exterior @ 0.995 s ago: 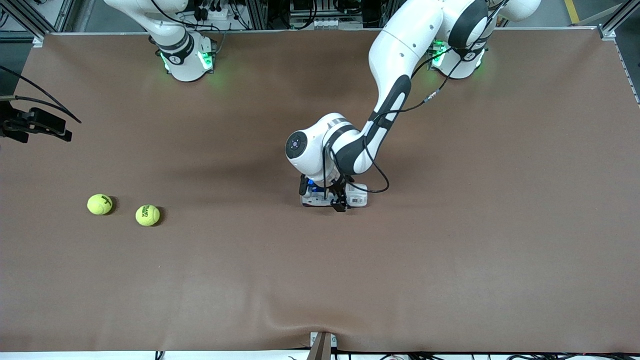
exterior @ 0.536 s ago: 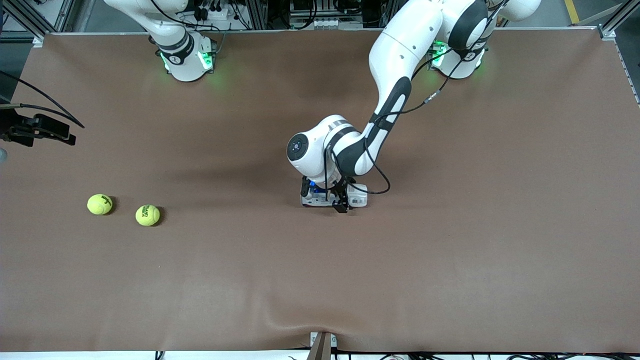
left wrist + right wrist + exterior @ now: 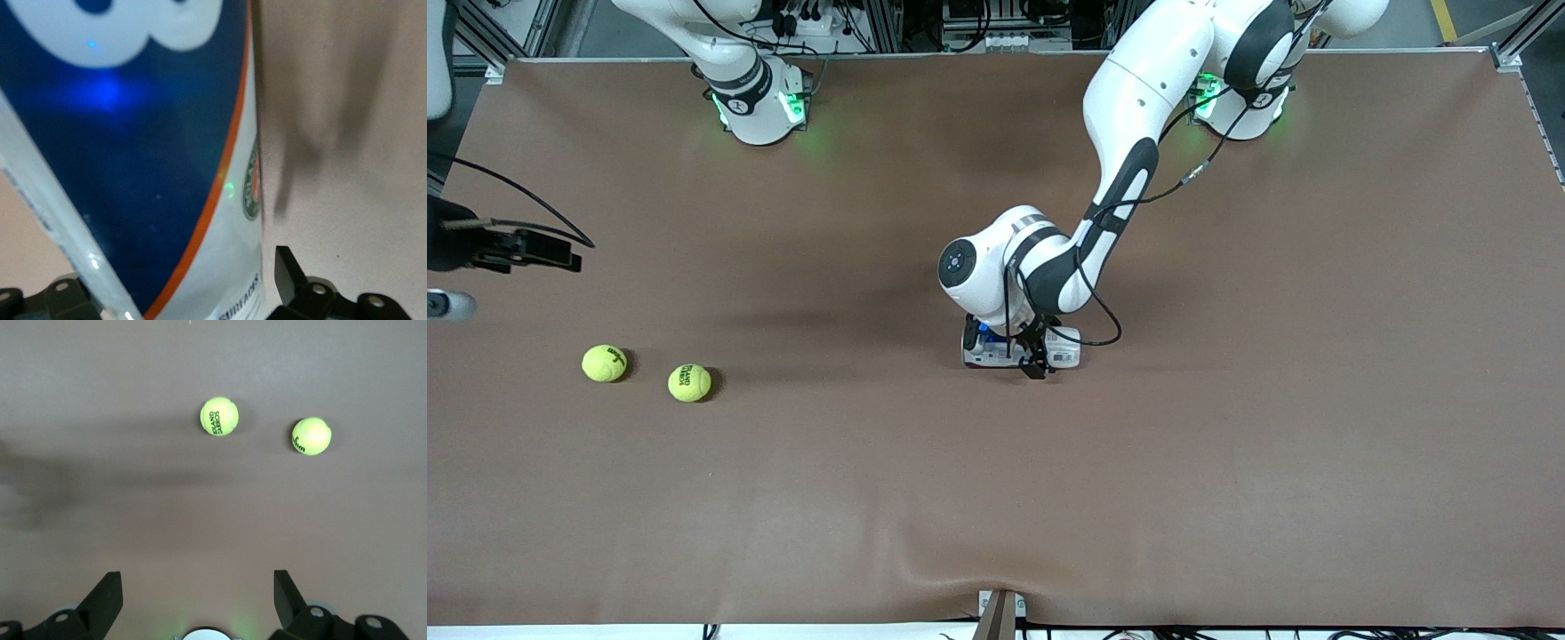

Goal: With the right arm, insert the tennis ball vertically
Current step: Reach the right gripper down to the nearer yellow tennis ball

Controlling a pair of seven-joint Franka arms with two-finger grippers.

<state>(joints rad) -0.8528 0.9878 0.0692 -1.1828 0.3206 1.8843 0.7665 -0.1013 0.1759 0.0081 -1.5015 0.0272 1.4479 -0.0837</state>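
Note:
Two yellow tennis balls lie side by side on the brown table at the right arm's end, one (image 3: 605,363) and the other (image 3: 689,382). Both show in the right wrist view (image 3: 219,417), (image 3: 311,436). My right gripper (image 3: 516,251) hangs over the table's edge at that end, open and empty (image 3: 197,587), apart from the balls. My left gripper (image 3: 1033,364) is low over the table's middle. Its fingers (image 3: 285,270) stand wide open on either side of a blue, white and orange ball can (image 3: 153,167). The left hand hides part of the can in the front view.
The brown table cover (image 3: 1227,462) is bare around the left hand. A small ridge in the cover and a mount (image 3: 998,613) sit at the edge nearest the front camera. Both arm bases (image 3: 756,102), (image 3: 1240,102) stand along the opposite edge.
My right gripper has come in from the table's edge and shifted toward the two balls. The left arm and the balls have stayed where they were.

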